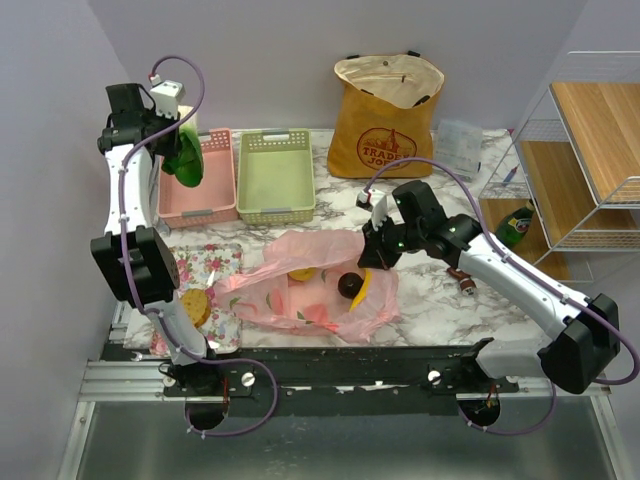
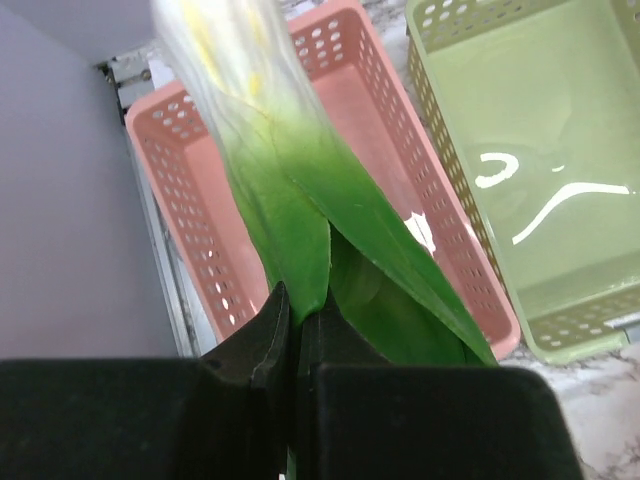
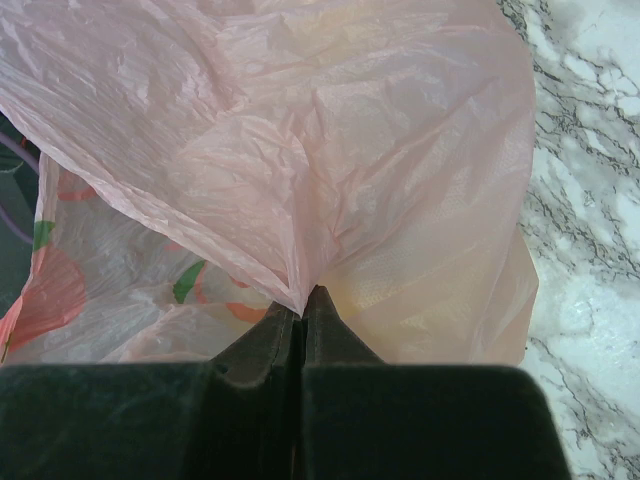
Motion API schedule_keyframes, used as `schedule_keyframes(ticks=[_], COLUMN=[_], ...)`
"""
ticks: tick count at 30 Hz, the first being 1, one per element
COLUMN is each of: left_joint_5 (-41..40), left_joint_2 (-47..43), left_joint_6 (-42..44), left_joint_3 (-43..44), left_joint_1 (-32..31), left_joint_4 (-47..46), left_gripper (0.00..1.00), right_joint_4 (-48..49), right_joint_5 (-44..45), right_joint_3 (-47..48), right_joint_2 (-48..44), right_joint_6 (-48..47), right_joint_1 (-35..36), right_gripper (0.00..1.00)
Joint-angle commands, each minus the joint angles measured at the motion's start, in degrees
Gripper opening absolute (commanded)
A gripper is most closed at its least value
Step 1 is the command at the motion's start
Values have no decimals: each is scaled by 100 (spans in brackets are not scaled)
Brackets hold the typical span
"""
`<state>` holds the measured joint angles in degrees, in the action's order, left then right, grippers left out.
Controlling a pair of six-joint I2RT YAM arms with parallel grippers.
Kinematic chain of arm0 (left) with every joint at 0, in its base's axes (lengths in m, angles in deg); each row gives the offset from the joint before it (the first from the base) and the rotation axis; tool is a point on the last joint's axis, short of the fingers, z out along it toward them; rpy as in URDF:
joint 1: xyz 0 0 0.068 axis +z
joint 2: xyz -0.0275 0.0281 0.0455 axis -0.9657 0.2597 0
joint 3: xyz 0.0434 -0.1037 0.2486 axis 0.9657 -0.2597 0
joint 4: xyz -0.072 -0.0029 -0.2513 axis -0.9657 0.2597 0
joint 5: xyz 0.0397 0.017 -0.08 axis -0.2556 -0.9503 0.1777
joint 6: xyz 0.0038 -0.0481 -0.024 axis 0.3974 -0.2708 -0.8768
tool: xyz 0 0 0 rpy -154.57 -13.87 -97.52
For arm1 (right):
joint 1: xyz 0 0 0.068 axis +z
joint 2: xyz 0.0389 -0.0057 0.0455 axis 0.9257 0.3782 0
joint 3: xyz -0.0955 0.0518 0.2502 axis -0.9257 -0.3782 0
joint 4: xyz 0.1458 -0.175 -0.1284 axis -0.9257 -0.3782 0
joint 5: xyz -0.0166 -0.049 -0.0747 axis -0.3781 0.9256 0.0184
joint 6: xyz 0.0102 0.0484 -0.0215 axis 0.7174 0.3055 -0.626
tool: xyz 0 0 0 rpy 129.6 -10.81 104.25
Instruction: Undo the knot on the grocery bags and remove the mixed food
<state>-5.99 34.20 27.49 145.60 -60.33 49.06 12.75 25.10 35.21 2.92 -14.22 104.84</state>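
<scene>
1. Up front on the table (image 1: 440, 310), right gripper (image 3: 303, 300) is pinched tight on the pink bag (image 3: 300, 150); dark fruit (image 1: 350, 287) at its mouth, possibly a lemon (image 1: 300, 273) inside.
2. Farther back, left gripper (image 2: 292, 300) clamps the leek (image 2: 300, 200) over the pink basket (image 2: 170, 180).
3. Rearmost: yellow tote (image 1: 385, 130), upright.

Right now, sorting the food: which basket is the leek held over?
The pink basket, left of the green basket; the left gripper holds the leek above it.

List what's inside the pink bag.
The pink bag shows: a dark round fruit, a yellow piece beside it, a yellow-orange lump farther left. Anything under the folds is hidden.
</scene>
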Motion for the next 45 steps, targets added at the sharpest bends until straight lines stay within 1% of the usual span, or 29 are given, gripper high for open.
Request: schedule_keyframes(ticks=[1, 4, 9, 16, 17, 18, 21, 22, 23, 24, 27, 28, 29, 30, 31, 32, 33, 35, 36, 38, 41, 43, 44, 45], left_joint_5=[332, 134, 21, -80, -120, -168, -164, -159, -102, -51, 13, 39, 79, 120, 131, 114, 62, -60, -86, 18, 512, 1257, 1758, 2007], left_joint_2=[536, 957, 1546, 1807, 1814, 1823, 1773, 1684, 1587, 1429, 856, 627, 462, 371, 326, 314, 334, 314, 228, -136, -1078, -2000, -2518, -2940], left_joint_6=[84, 167, 64, 340, 394, 432, 392, 376, 376, 400, 552, 587, 615, 638, 640, 612, 552, 406, 354, 270, 150, 42, 141, 321], left_joint_3=[672, 716, 857, 388, 303, 262, 236, 174, 82, -102, -800, -1027, -1145, -1201, -1187, -1100, -1002, -844, -860, -1020, -1487, -2101, -2441, -2685], left_joint_1=[-66, -120, -128, -302, -335, -370, -379, -380, -364, -346, -326, -311, -297, -299, -295, -299, -301, -297, -291, -260, -255, -257, -305, -425], left_joint_4=[-389, -589, -665, -852, -880, -872, -749, -733, -697, -712, -962, -1061, -1110, -1095, -1017, -928, -826, -667, -687, -807, -999, -1370, -1487, -1482], left_gripper=[0, 0, 0, 1, 7, 18, 35, 37, 36, 33, 12, 7, 3, 3, 6, 17, 39, 67, 83, 98, 98, 97, 95, 95], right_joint_4=[-59, -65, -143, -182, -182, -182, -182, -190, -183, -182, -158, -147, -138, -125, -121, -112, -111, -108, -105, -107, -70, -36, -24, -7], right_joint_5=[141, 169, 220, 235, 234, 218, 233, 241, 238, 233, 220, 212, 202, 193, 183, 163, 146, 126, 130, 117, 51, 20, 0, -32], right_joint_3=[-13, 27, 100, 46, 41, 54, 115, 134, 146, 152, 153, 136, 120, 101, 79, 61, 43, 40, 40, 38, 0, -30, -48, -62], right_joint_2=[-20, 68, 133, 219, 236, 251, 290, 299, 308, 309, 302, 288, 270, 257, 236, 223, 208, 188, 164, 134, 82, 32, 21, 7], right_joint_6=[-188, -252, -283, -389, -389, -389, -415, -426, -445, -463, -477, -477, -477, -461, -444, -427, -424, -415, -402, -397, -369, -347, -332, -328], right_joint_1=[-6, -6, -6, -14, -14, -14, -19, -15, -16, -14, -14, -16, -14, -15, -15, -16, -15, -14, -14, -14, -14, -15, -14, -15], right_gripper=[1, 1, 1, 1, 1, 1, 1, 1, 1, 1, 1, 1, 1, 1, 1, 1, 1, 1, 1, 1, 1, 1, 1, 1])
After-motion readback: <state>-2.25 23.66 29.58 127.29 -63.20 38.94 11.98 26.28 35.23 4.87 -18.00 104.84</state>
